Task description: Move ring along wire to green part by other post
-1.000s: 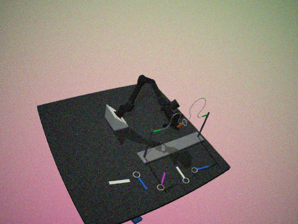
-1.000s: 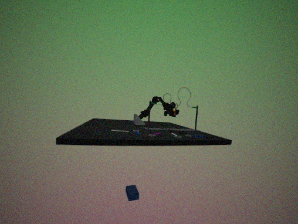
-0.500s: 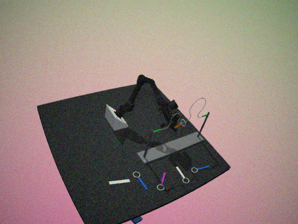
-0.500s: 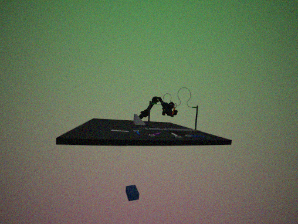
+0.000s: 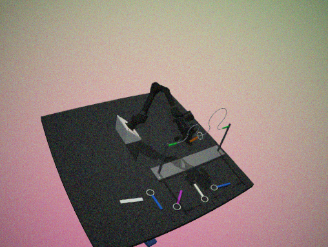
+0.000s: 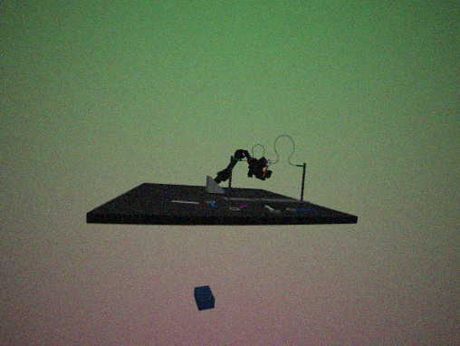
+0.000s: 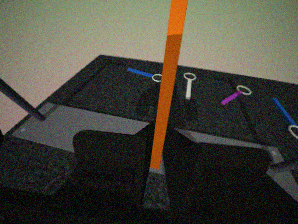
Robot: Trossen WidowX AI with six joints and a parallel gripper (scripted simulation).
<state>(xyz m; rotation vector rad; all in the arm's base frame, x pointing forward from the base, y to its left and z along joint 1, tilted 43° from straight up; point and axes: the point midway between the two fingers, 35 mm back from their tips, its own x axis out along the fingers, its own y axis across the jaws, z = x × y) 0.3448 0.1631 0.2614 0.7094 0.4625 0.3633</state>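
Observation:
My gripper (image 5: 190, 141) (image 6: 265, 173) (image 7: 158, 125) is shut on the orange handle (image 5: 194, 139) (image 6: 265, 169) (image 7: 169, 75), which stands up between the fingers in the wrist view. The pale ring (image 5: 199, 136) (image 6: 269, 162) is around or at the thin grey wire (image 5: 223, 108) (image 6: 284, 135), in the dip between its two arches; contact is too small to tell. The ring is outside the wrist view. One green part (image 5: 173, 144) (image 6: 237, 159) is by the left post (image 5: 163, 161) (image 6: 231, 178); the other (image 5: 225, 127) (image 6: 300, 166) is by the right post (image 5: 224, 138) (image 6: 303, 183) (image 7: 22, 100).
The posts stand on a grey base strip (image 5: 205, 157) (image 7: 50, 125). In front lie blue tools (image 5: 157, 202) (image 5: 223, 185), a magenta tool (image 5: 179, 196) (image 7: 230, 98), a white tool (image 5: 199, 190) (image 7: 188, 89) and a white bar (image 5: 131, 200). A pale wedge (image 5: 126, 132) (image 6: 214, 186) is by the arm's base.

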